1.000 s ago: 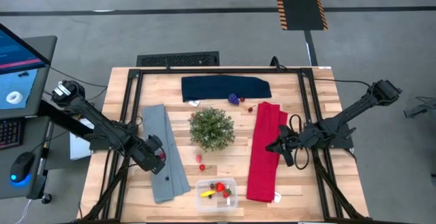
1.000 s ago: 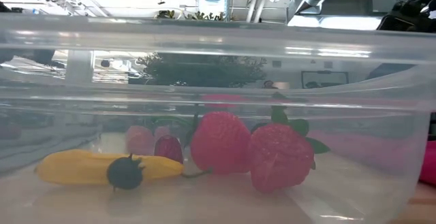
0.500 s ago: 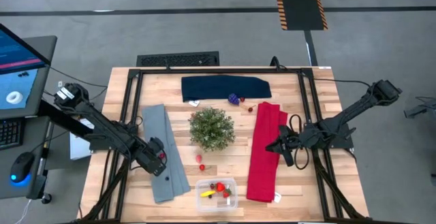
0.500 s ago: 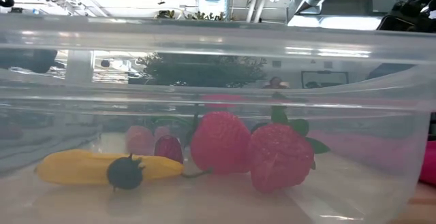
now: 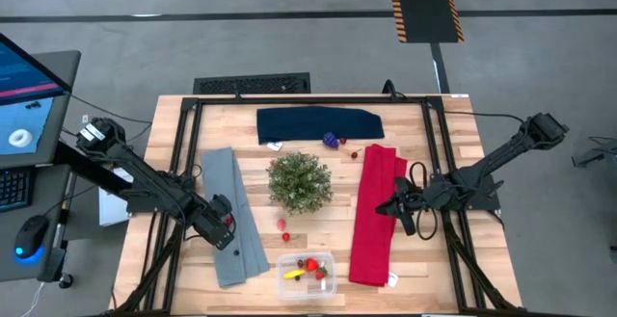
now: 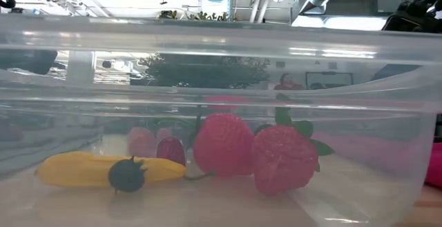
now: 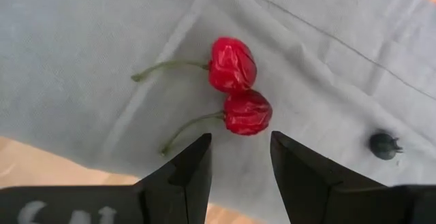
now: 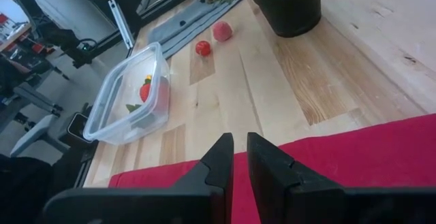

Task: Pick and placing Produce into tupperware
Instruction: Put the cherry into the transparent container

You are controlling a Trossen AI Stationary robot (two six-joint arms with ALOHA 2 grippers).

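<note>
Tupperware: clear rectangular container at the near edge of the wooden tabletop, between the grey cloth and the red cloth. Contents, seen through its wall in the low view: two strawberries side by side, a yellow piece lying flat, a small dark berry in front of the yellow piece, and a smaller red fruit behind.

Loose produce, just beyond the container: two small red fruits on bare wood, near the base of the potted plant.

Left pincer: poised over the grey cloth, fingers parted to a moderate gap with nothing between them. Its wrist view shows a pair of red cherries with green stems lying on the cloth just ahead of the fingertips, and one small dark berry on the cloth off to the side.

Right pincer: over the red cloth; fingers narrow, almost together, holding nothing.

Far side: a purple grape cluster at the near edge of the navy cloth, and a small red berry on the wood beside it.
</note>
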